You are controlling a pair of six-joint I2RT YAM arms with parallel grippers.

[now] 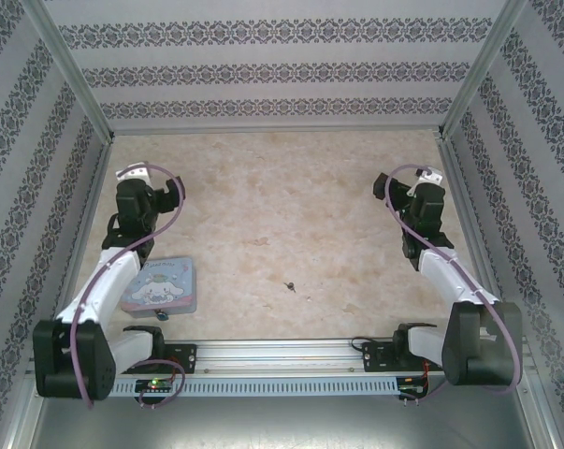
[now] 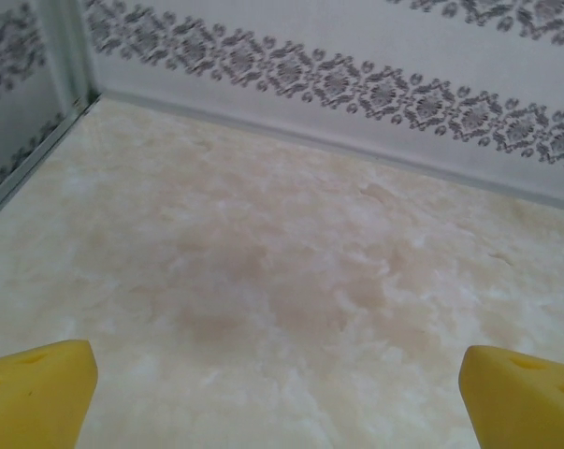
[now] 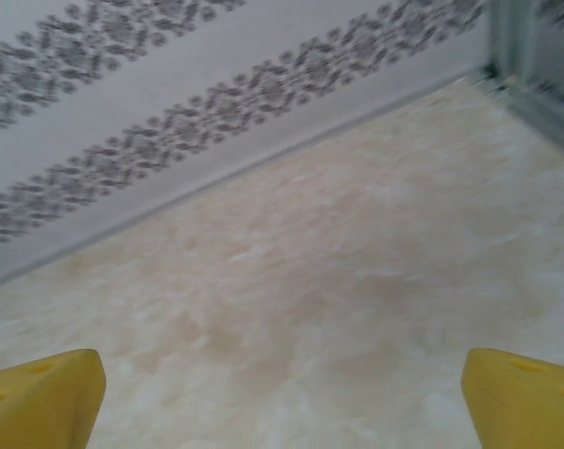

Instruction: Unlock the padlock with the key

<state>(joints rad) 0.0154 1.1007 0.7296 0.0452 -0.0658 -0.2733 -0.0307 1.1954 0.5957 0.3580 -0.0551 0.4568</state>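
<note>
robot test enclosure, wallpapered walls (image 1: 282, 70), aluminium frame (image 1: 69, 70)

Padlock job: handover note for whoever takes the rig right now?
Left tool: open, empty, above bare table on the left side.
Right tool: open, empty, above bare table on the right side.
Padlock: on the table at the near edge of the cartoon tin, by the left arm's base. It is too small to tell whether it is locked.
Key: dark speck mid-table, toward the front, well apart from the padlock.
Done: nothing, neither item is picked up.
Left: grasp key and padlock, insert key, turn, free the shackle.
</note>
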